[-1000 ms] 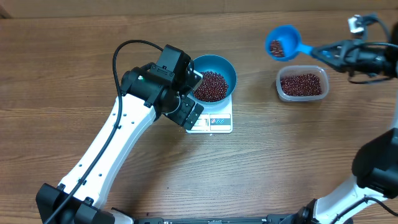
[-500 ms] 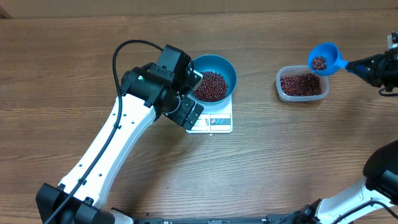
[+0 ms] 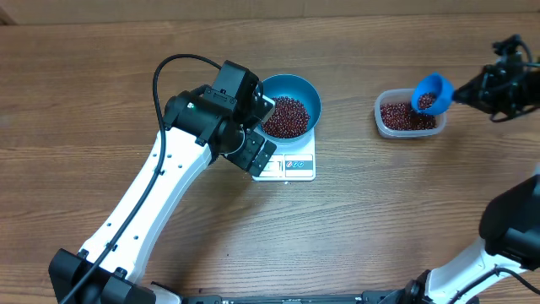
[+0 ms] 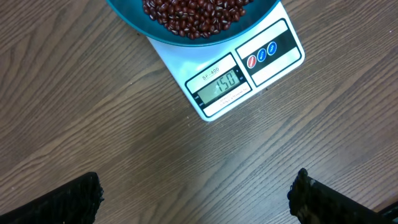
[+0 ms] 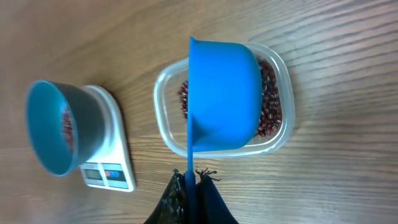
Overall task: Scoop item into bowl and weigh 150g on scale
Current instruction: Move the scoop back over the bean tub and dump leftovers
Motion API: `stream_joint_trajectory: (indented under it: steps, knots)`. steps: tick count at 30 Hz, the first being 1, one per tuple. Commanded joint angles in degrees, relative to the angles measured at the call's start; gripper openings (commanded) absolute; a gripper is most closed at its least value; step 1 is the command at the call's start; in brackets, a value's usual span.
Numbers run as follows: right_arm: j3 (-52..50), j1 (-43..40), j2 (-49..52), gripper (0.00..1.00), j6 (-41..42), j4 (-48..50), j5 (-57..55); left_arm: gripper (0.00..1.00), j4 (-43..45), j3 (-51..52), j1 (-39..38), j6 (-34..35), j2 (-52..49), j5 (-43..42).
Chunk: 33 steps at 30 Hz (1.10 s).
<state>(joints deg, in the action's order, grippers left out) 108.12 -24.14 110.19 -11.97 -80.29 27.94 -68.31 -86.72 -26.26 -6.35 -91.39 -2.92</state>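
table [image 3: 354, 236]: wood-grain; it carries everything in view.
left arm [image 3: 143, 203]: white and black; it rises from the table's near left corner and reaches diagonally toward the middle.
left gripper [image 4: 198, 199]: fingers spread wide with nothing between them; it hovers just off the near left side of the scale, its camera looking down on the display.
kitchen scale [image 3: 287, 165]: small, white and square, at the middle of the table, with its buttons along the near edge.
display [image 4: 221, 84]: beside the buttons; it reads 150.
blue bowl [image 3: 308, 89]: round and deep; it stands on the scale's far part and overhangs the platform.
beans [image 3: 287, 116]: a glossy red-brown heap inside the bowl; more lie in the tub and a few in the scoop.
clear tub [image 3: 385, 125]: rounded rectangle on the table toward the far right, well apart from the scale, with a layer of beans in it.
blue scoop [image 3: 430, 91]: tilted above the tub's far right corner, mouth turned toward the tub.
right gripper [image 5: 193, 193]: fingers clamped tight on the scoop's thin handle, beyond the tub toward the table's right edge.
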Motion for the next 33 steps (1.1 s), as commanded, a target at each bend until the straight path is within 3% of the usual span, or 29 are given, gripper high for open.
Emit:
stream_joint_trajectory:
  steps: [1,18,33]
  knots:
    - [1.8,3.0,-2.2,0.04,3.7,0.6,-8.4,1.0,0.0,-0.6,-0.4,0.4,0.8,0.0]
    - [1.9,17.7,-2.2,0.04,12.0,2.0,-33.4,1.0,0.0,-0.6,-0.4,0.4,0.8,0.0]
    - [1.9,26.8,-2.8,0.04,15.3,1.0,-46.5,1.0,0.0,-0.6,-0.4,0.4,0.8,0.0]
